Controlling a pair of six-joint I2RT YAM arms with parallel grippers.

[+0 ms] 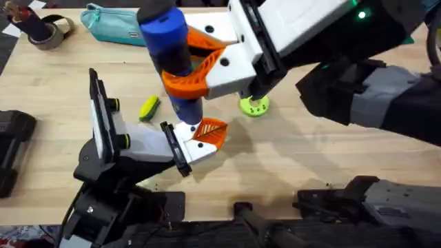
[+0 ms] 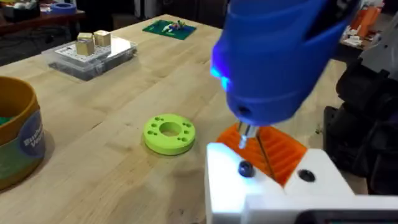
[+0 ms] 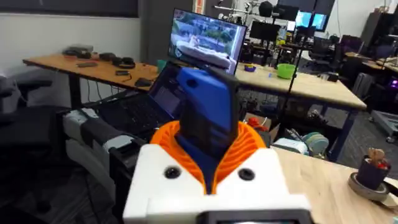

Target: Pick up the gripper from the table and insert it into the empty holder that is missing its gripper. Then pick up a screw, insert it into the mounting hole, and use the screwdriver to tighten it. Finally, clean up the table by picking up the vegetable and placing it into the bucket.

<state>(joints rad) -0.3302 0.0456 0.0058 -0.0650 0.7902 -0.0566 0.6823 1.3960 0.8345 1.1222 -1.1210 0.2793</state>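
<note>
On the counter [image 1: 289, 158] there is one screwdriver [image 1: 169, 48], one vegetable [image 1: 149, 107], one lime-green disc [image 1: 254, 106] and one teal pouch [image 1: 114, 25]. The right gripper [image 1: 196, 65] is clamped on the screwdriver and holds it upright; its orange pads [image 3: 249, 146] press on the blue handle from both sides. The tip of the screwdriver comes down onto the white front of the left gripper [image 1: 207, 136], beside a dark screw [image 2: 245, 168]. The left gripper is shut. The vegetable lies on the counter just left of the screwdriver. One bucket [image 2: 18, 134] stands near the disc.
</note>
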